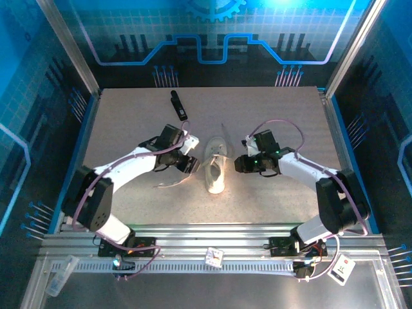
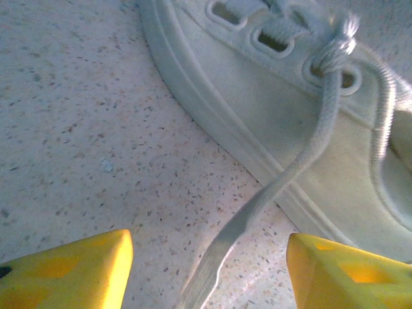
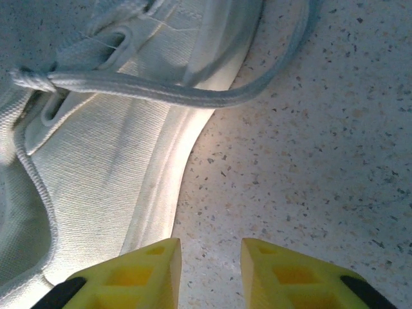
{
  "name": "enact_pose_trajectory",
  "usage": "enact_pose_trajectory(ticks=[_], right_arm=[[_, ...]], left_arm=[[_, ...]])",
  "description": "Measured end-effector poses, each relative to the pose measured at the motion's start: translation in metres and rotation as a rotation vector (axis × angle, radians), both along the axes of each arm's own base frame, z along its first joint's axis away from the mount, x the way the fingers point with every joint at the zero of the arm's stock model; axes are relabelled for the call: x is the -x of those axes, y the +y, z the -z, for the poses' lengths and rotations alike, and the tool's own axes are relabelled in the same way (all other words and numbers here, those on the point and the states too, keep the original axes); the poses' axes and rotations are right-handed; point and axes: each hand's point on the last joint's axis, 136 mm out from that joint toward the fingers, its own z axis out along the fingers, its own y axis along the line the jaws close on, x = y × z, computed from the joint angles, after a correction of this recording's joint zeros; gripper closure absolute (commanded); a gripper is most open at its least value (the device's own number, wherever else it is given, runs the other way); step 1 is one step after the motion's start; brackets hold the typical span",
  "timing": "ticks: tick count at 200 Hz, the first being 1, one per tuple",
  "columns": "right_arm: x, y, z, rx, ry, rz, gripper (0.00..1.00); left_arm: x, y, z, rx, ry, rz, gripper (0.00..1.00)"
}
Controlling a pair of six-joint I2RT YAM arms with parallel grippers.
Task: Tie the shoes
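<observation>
White canvas low-top sneaker [image 1: 217,168], one, small, with long flat off-white woven laces [image 2: 325,109], untied.

Location: middle of the speckled beige table [image 1: 129,129], well apart from every edge, lying lengthwise between the near and far edges. One lace trails across the table toward the left edge.

Handling, as judged: light, and likely to slide if a lace is tugged. Canvas soft, rubber sole stiffer. Laces limp and flat, best pinched across the flat, toward the free ends.

Left gripper [image 2: 209,277]: yellow fingers spread wide, with a lace lying loose between them, not pinched.

Right gripper [image 3: 211,270]: fingers narrowly parted over bare table just beside the sole, holding nothing.

Also present: slim black bar-shaped object [image 1: 175,103], near the far edge.
</observation>
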Motion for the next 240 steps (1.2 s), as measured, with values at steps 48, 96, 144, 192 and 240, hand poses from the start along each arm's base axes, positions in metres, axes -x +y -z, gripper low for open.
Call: enact_pose_trajectory(ticks=[48,96,144,192,240], right_arm=[[-0.007,0.004,0.015,-0.005,0.066,-0.003,0.70],[-0.019,0.016,0.027,-0.039,0.111,-0.004,0.70],[-0.031,0.023,0.029,-0.059,0.124,-0.004,0.71],[-0.039,0.030,0.038,-0.077,0.146,-0.016,0.72],[-0.044,0.036,0.040,-0.094,0.157,-0.027,0.73]], left_arm=[[0.002,-0.003,0.039,-0.065,0.116,0.055,0.43],[0.000,-0.006,0.039,-0.077,0.140,0.062,0.46],[0.019,-0.010,0.043,-0.076,0.170,0.102,0.46],[0.027,-0.004,0.049,-0.100,0.204,0.101,0.60],[0.034,0.003,0.054,-0.118,0.211,0.075,0.98]])
